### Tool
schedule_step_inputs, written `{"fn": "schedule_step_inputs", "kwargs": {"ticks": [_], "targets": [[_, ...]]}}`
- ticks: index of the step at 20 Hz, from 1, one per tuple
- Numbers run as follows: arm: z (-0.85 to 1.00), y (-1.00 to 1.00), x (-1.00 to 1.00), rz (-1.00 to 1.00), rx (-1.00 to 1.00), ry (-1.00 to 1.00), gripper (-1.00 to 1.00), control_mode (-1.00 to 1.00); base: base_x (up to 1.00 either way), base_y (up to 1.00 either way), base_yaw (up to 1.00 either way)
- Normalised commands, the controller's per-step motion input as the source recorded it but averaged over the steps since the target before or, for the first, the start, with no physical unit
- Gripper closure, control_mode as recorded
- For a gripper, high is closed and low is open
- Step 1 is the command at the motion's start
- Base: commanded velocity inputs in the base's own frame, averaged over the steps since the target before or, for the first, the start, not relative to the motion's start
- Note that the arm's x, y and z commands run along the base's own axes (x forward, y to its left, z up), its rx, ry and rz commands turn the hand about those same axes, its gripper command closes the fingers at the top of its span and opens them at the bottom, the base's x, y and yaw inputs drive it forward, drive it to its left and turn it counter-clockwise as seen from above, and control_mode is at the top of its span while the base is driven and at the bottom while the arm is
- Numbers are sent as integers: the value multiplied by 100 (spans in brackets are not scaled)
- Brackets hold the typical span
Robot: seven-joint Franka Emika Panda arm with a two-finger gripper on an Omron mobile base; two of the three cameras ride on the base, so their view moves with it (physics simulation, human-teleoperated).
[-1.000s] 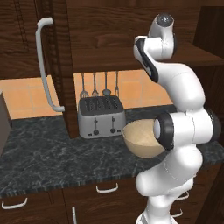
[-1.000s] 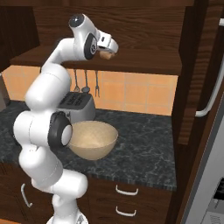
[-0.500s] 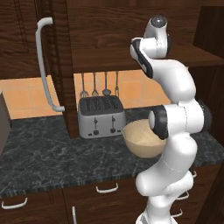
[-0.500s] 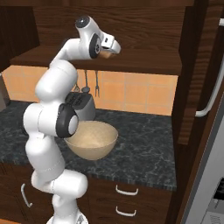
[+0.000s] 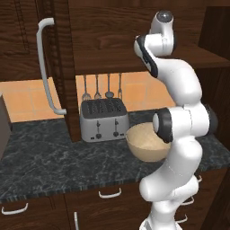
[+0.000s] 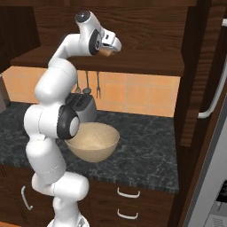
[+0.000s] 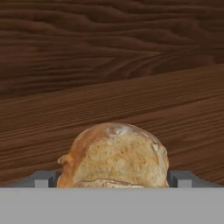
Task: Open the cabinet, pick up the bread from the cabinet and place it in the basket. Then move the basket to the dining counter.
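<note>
Dark wood grain lines the open cabinet (image 5: 112,36), whose door stands swung out to the left with its long curved silver handle (image 5: 47,67). Held in the claw, just off the cabinet's shelf, is the bread (image 7: 114,155), a tan-brown bun with a pale dusted top. The claw (image 7: 114,178) is up at the shelf with its jaws spread wide, one fingertip (image 7: 43,178) at each side of the bread, the bun held between them. From the right base view the claw (image 6: 107,52) sits at the shelf's front edge, a bit of bread (image 6: 105,53) showing beneath it. Below, on the black marbled table (image 5: 49,161), the basket (image 6: 92,142) stands near the front edge, just beside the silver toaster (image 5: 104,119), which stands at the back edge under hanging utensils (image 5: 102,87).
</note>
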Motion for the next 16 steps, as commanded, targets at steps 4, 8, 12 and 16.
{"fn": "schedule_step_inputs", "kwargs": {"ticks": [4, 8, 12, 16], "targets": [[0, 0, -100, 11, 2, -48, 100, -100, 0, 0, 0], [0, 0, -100, 15, 0, -47, 100, -100, 0, 0, 0], [37, 0, -100, 15, 2, -23, 100, -100, 0, 0, 0], [76, 0, -100, 17, 2, 3, 100, -100, 0, 0, 0]]}}
